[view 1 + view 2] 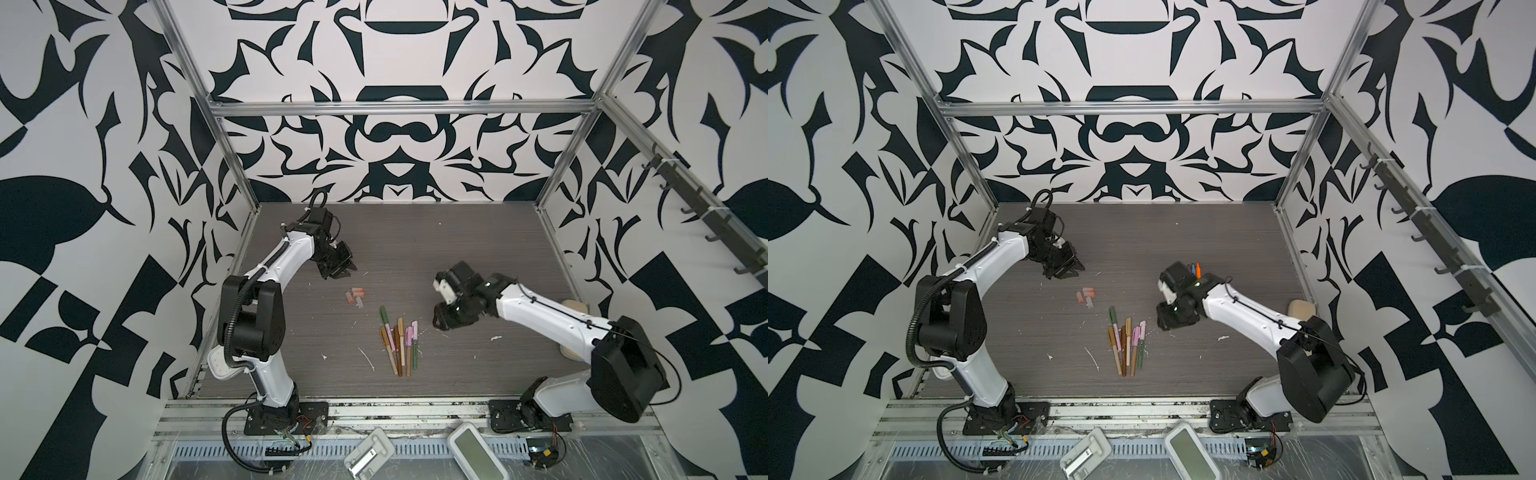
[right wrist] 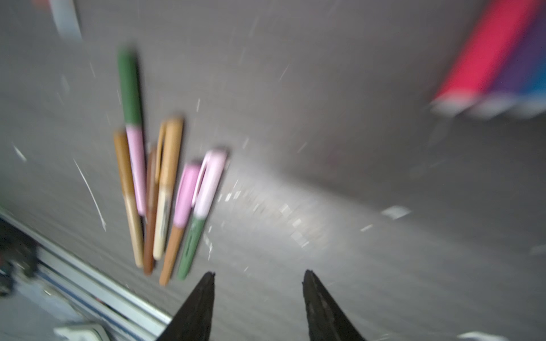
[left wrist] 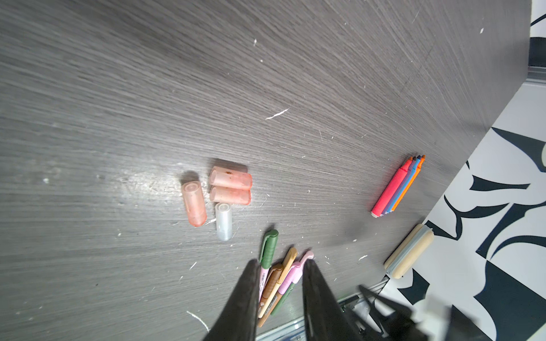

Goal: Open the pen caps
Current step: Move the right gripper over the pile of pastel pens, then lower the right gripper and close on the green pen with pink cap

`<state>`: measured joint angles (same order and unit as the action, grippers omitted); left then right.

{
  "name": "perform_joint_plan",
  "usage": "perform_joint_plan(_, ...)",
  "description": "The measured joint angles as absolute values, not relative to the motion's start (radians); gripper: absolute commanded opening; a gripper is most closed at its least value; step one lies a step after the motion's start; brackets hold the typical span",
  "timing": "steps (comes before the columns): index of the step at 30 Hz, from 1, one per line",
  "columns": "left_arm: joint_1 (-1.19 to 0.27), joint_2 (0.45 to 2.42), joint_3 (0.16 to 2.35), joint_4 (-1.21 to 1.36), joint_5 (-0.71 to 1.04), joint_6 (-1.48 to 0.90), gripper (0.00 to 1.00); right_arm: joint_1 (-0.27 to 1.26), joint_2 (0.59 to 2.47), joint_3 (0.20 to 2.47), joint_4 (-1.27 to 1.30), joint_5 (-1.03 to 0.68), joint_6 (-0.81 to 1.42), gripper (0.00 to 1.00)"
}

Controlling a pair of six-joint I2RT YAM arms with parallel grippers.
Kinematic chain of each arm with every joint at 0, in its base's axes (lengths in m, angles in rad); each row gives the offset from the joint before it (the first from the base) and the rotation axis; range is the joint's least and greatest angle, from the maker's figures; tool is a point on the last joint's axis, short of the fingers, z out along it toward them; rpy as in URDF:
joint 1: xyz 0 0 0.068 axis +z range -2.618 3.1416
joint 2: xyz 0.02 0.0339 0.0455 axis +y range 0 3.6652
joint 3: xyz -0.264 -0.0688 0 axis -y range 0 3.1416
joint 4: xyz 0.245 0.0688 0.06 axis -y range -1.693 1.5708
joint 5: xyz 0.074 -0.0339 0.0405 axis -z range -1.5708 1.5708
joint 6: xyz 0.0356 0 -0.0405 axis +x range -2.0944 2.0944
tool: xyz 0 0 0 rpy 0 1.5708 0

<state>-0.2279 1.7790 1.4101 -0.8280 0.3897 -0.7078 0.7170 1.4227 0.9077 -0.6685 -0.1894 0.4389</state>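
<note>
— Table (image 1: pixel 457 232) first: dark wood grain, scratched, with both our arms above it. Our left gripper (image 3: pixel 281 261) hangs on the left toward the far side, jaws a little apart with nothing between them; our right gripper (image 2: pixel 259 272) hangs right of centre, jaws wider apart, equally empty.

— Agreed. Near centre lies the fan of six muted pens (image 1: pixel 397 340), every one capped. That is where we could slip: they overlap and touch, so closing on one may pinch its neighbour or scatter the fan.

— And we need one grip on a barrel, one on its cap. If both land on the barrel nothing parts; if we pull crooked, the pen may skid off the near edge.

— The four bright pens (image 3: pixel 396 186) lie side by side right of centre, beyond our right gripper, tips bare. We judge those done.

— Containers? Only a tan case (image 3: pixel 409 251) at the right edge; we cannot tell whether it holds anything.

— So nothing holds the four loose caps (image 3: pixel 224 192): three peach, one clear, touching in a cluster just left of the fan's far end.
</note>
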Motion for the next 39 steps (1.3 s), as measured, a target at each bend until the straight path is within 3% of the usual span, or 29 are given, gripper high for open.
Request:
perform_joint_plan(6, -0.262, 1.765, 1.404, -0.829, 0.400, -0.706, 0.29, 1.023, 1.485, 0.889, -0.651, -0.090, 0.649, 0.46)
perform_joint_plan(10, -0.283, 1.688, 1.349, -0.786, 0.414, -0.719, 0.29, 1.111, 1.520, 0.910, -0.643, -0.062, 0.793, 0.46)
perform_joint_plan(24, -0.302, 1.441, 1.167, -0.636, 0.546, -0.841, 0.30, 1.132, 1.554, 0.917, -0.598, -0.059, 1.041, 0.36)
perform_joint_plan(39, -0.302, 1.394, 1.102, -0.607, 0.575, -0.868, 0.30, 1.128, 1.572, 0.916, -0.601, -0.066, 1.095, 0.32)
